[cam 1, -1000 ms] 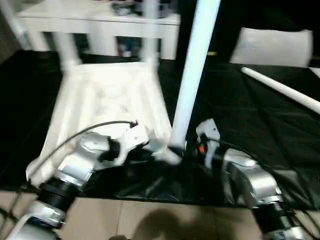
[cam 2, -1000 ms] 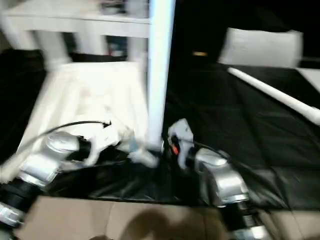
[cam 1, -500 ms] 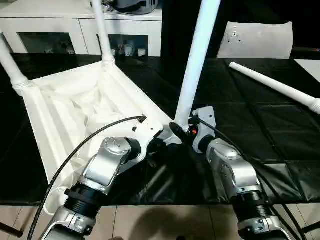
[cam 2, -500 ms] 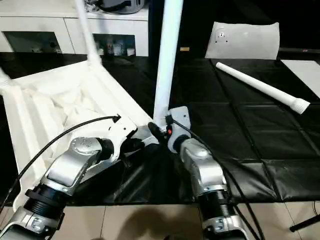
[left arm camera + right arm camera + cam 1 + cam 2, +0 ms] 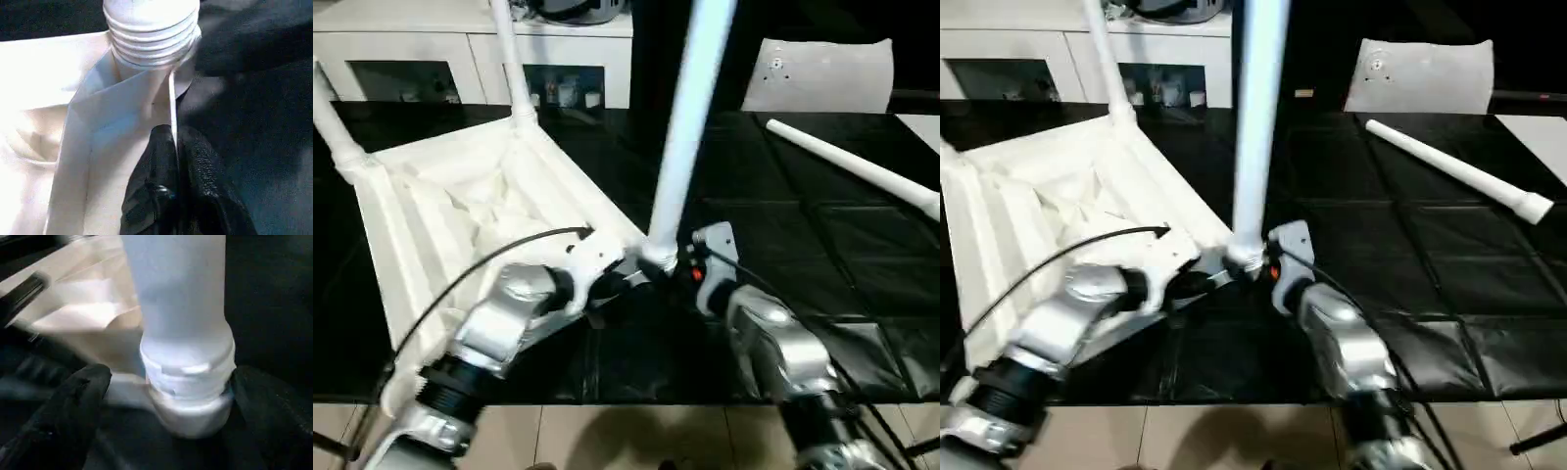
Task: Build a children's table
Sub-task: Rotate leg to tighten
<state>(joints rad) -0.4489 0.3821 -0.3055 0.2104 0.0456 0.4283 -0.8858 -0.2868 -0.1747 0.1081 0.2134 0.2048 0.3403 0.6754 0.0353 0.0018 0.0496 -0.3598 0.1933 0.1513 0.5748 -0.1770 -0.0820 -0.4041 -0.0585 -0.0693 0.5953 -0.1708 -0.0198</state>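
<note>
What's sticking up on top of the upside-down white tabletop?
Three white legs stand up from corner sockets of the tabletop: two at the far corners and one at the near corner. The left arm covers the tabletop's near edge.

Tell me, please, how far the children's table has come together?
Done: the upturned tabletop has two far legs standing in its corners. In hand: a third leg stands in the near corner socket; the left pincer pinches the rim, and the right pincer is open around its base. Left: the fourth leg lies on the black mat.
</note>
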